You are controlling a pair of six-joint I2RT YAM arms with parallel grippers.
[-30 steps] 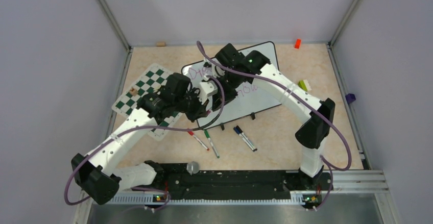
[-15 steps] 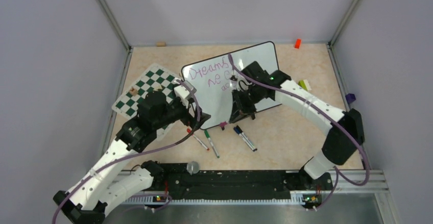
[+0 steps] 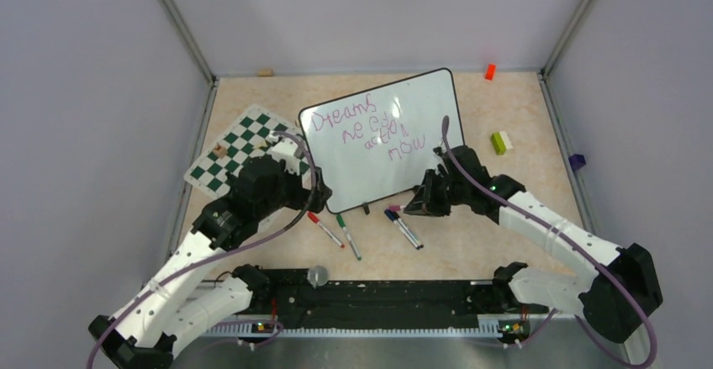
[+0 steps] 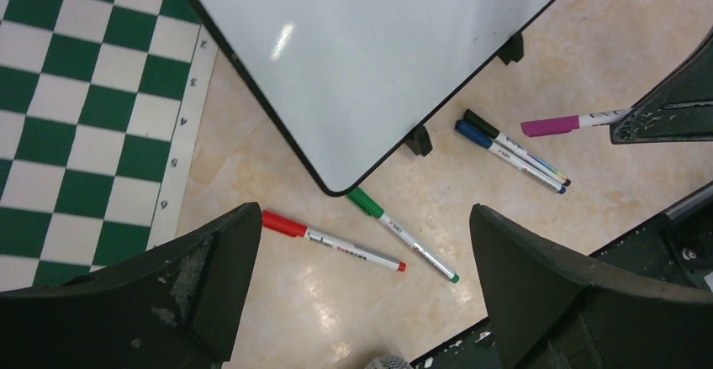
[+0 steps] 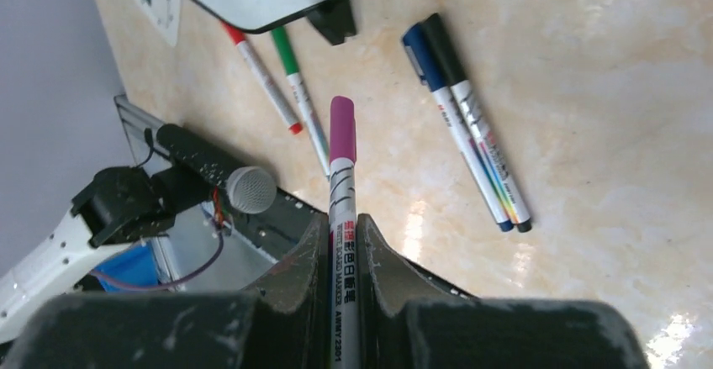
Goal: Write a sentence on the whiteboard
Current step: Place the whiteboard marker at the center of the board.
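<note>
Reading "Dreams" — sentence (image 3: pixel 370 129) otherwise unclear, whiteboard (image 4: pixel 361 58) cropped

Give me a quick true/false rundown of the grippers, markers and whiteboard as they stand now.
1. The right gripper is clamped on a purple marker. True.
2. The left gripper is shut on the red marker. False: it is open and holds nothing, and that marker lies loose below it.
3. The sentence on the whiteboard begins with "Dreams". True.
4. The blue marker and black marker lie on opposite sides of the board. False: they lie side by side off its near edge.
</note>
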